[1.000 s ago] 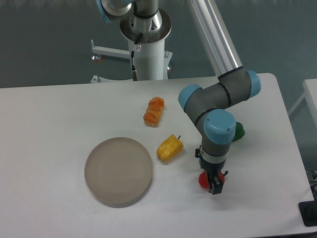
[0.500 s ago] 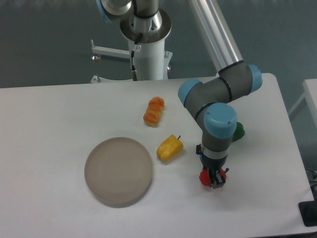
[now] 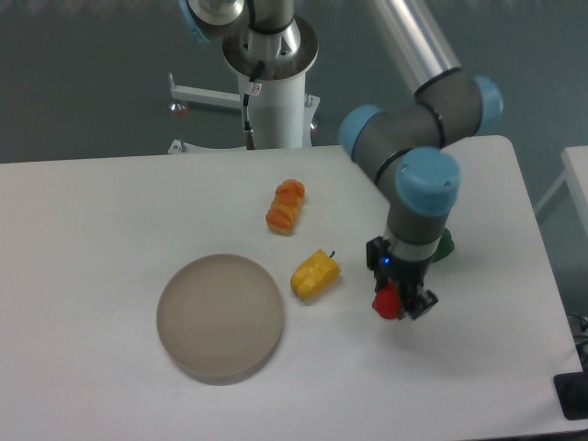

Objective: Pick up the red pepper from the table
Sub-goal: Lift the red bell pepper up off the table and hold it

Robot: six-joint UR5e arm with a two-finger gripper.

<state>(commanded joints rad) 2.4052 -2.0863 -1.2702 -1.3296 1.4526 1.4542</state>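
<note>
The red pepper [image 3: 388, 302] is small and glossy and sits between the fingers of my gripper [image 3: 401, 304]. The gripper is shut on it and holds it a little above the white table [image 3: 110, 202], right of the middle. The arm's blue and grey wrist stands right above the gripper and hides the top of the pepper.
A yellow pepper [image 3: 315, 274] lies just left of the gripper. An orange-brown bread roll lies farther back. A round grey plate [image 3: 220, 317] sits at the front left. A green pepper [image 3: 445, 245] peeks out behind the arm. The robot's base [image 3: 271, 83] stands behind the table.
The gripper has risen with the red pepper in it, lifting it off the table. The arm's wrist has moved up and a little to the right.
</note>
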